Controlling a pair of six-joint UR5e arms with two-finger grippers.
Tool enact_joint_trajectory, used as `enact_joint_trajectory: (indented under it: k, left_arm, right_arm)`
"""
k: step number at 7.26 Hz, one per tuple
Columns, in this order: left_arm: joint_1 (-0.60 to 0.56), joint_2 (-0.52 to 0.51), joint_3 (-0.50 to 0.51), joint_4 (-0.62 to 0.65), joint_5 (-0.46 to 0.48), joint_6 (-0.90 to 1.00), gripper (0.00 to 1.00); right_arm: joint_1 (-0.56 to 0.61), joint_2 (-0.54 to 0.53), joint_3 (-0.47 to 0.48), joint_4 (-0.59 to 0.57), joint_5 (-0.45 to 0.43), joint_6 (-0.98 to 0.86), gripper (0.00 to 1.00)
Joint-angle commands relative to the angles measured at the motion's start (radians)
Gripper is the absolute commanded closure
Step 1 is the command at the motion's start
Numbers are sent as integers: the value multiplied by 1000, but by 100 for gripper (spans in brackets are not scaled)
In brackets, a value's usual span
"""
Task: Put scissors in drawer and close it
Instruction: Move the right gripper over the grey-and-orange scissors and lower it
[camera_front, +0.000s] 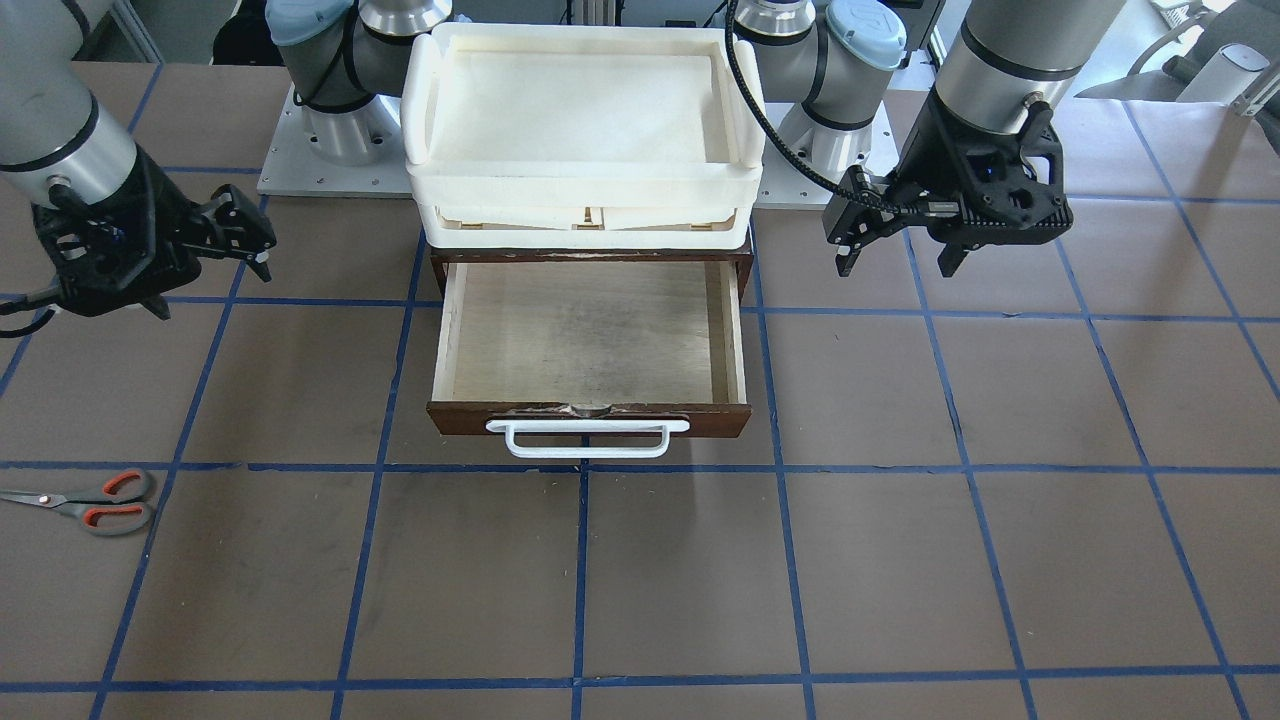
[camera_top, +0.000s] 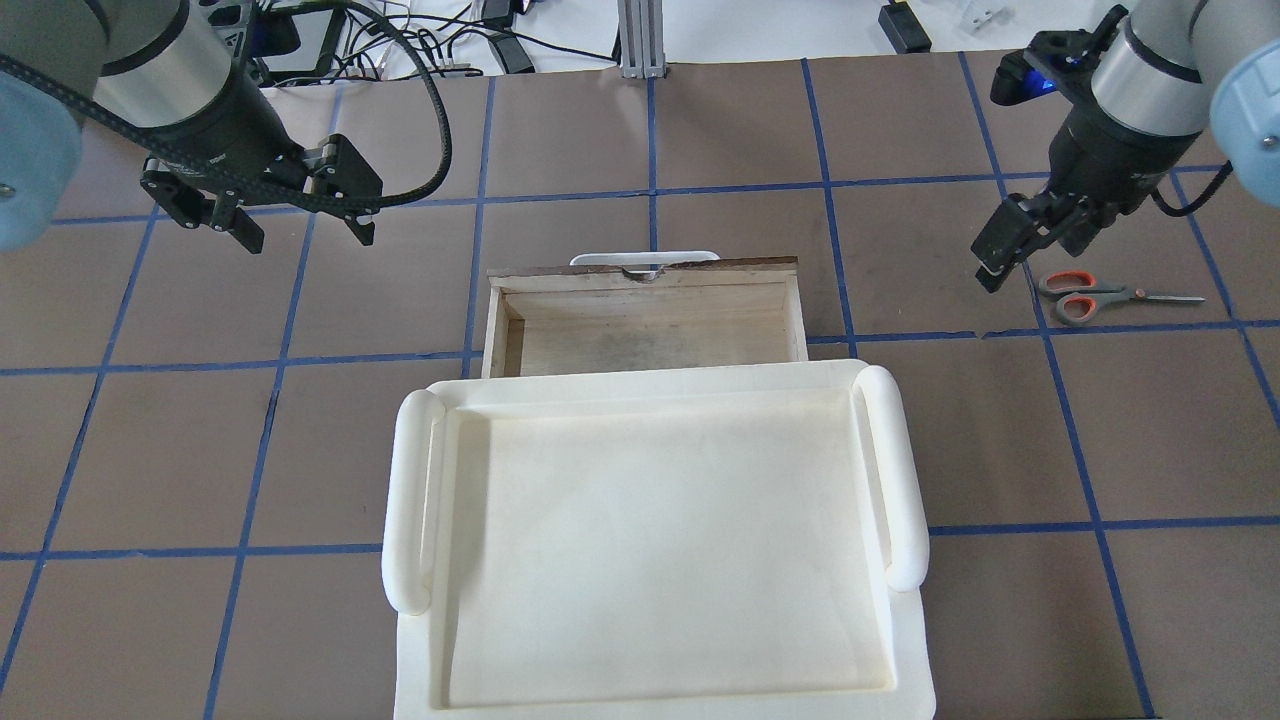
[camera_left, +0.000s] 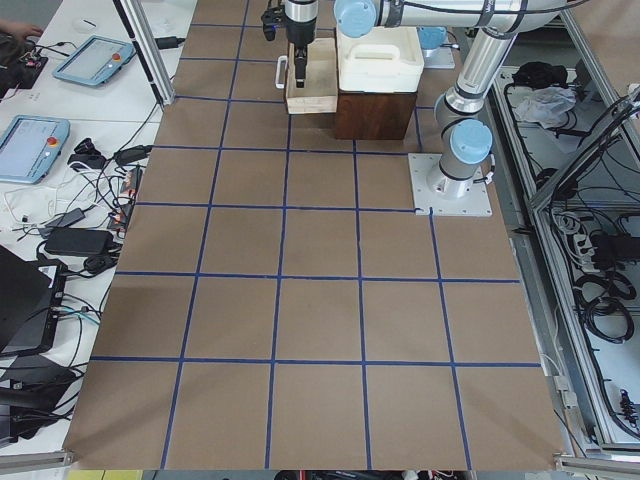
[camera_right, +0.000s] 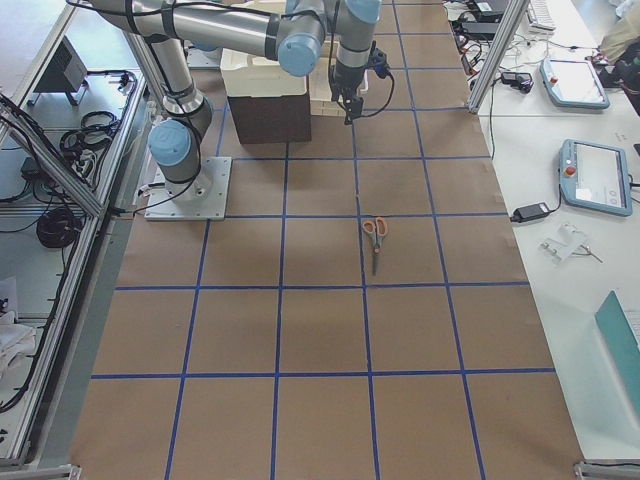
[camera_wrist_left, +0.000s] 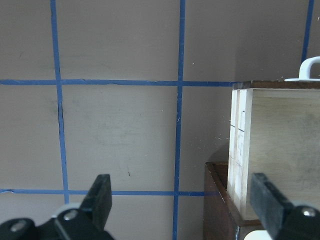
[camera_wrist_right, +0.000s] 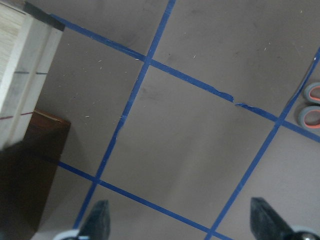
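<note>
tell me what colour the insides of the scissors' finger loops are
Orange-red, inside grey handles; the scissors show it best in the exterior front-facing view.

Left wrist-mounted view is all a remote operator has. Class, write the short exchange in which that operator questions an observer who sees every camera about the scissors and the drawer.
Operator: Where are the small grey-handled, orange-lined scissors?
Observer: Flat on the brown table, on the right arm's side, apart from the open right gripper.
Operator: Is the pale plywood drawer with the dark brown front clear?
Observer: Yes. It is pulled out, and nothing lies in it.
</note>
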Motion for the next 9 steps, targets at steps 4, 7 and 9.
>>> enact_joint_trajectory:
  k: [4,7,9]
  left_arm:
    - [0,0,0,6,-2,6,0]
    - [0,0,0,6,-2,6,0]
    - [0,0,0,7,-5,11,0]
  right_arm:
    - [-331,233,36,-301,-18,-816,1]
    - [-360,370,36,-518,-2,-1180,1]
    - [-360,430,51,-621,8,-1366,5]
